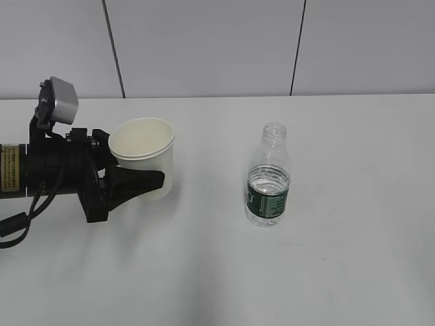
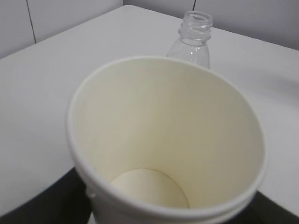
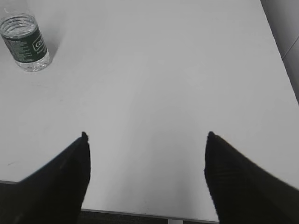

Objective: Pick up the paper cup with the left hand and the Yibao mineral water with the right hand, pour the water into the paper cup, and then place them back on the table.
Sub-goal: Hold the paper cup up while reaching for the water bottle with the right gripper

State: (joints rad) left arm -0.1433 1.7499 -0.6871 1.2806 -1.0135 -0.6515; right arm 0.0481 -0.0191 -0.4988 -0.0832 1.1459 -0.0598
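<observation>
Black fingers of the left hand (image 1: pixel 139 182) sit around the paper cup (image 1: pixel 143 157), one in front of it and the other hidden behind, so the cup is held. The side camera shows the cup upright at the left of the table (image 1: pixel 340 272); whether its bottom touches the table cannot be told. That arm has a yellow label (image 1: pixel 9 170) and a grey camera box (image 1: pixel 60 100) on top.

From the left wrist camera you look down into the cup (image 2: pixel 168 140), and it is empty and cream-white inside. Only the bottle's open neck (image 2: pixel 195 32) peeks over the far rim.

Yibao mineral water (image 1: pixel 268 178) stands upright near the middle of the table, well apart from the cup, with some water in it and no cap.

Only the right wrist camera shows the right hand (image 3: pixel 145 137). Its two dark fingers are spread wide with nothing between them. The bottle (image 3: pixel 24 41) is far off in the top left corner there.
</observation>
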